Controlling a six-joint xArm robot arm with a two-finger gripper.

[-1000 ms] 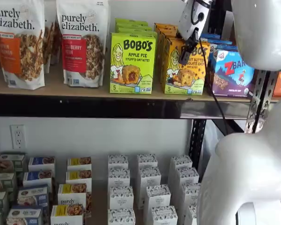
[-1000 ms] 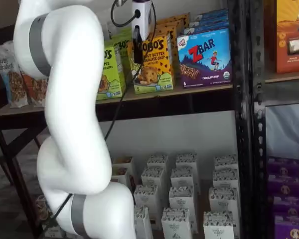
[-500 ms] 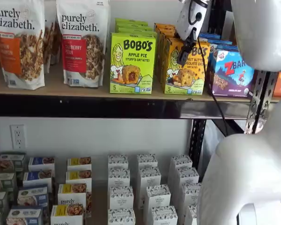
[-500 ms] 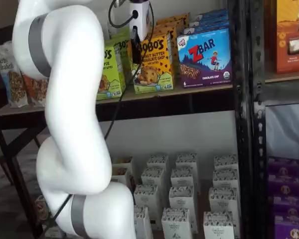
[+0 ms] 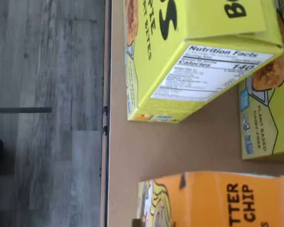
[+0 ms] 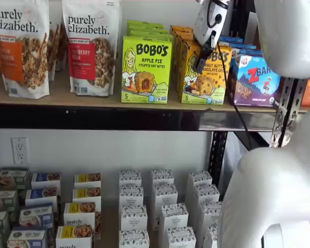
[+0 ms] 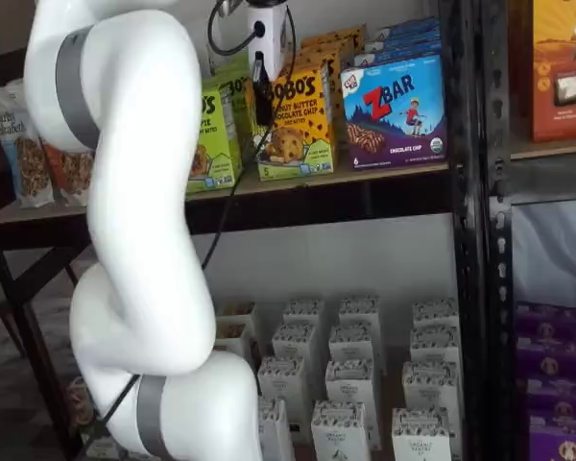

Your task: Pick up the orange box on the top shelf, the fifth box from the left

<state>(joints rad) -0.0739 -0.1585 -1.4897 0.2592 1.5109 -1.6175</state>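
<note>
1. A white robot arm is reaching toward a top shelf [image 6: 93, 101] made of tan wood board with a black front rail; both shelf views are showing it.
2. The gripper [image 6: 199, 63] is hanging in front of the orange box [image 6: 209, 82], with its white body at about twelve o'clock from the box's front panel and its black fingers pointing down across the upper left part of that panel.
3. In the other shelf view the gripper [image 7: 262, 106] is appearing as a dark vertical bar over the left edge of the orange box [image 7: 298, 125]; the fingers are showing side-on, so I cannot tell whether they are apart or closed, or whether they are touching the carton.
4. A black cable is trailing down from the gripper past the shelf rail.
5. The orange box is standing upright on the top shelf, with the lime-green Bobo's box [image 6: 145, 70] just beside it at nine o'clock and the blue ZBar box [image 6: 256, 80] just beside it at three o'clock.
6. Granola bags [image 6: 90, 46] are standing farther toward nine o'clock on the same board.
7. The wrist view is looking down on the shelf board, with the orange box [image 5: 217, 198] and the lime-green carton [image 5: 189, 56] lying apart with bare board between them
</note>
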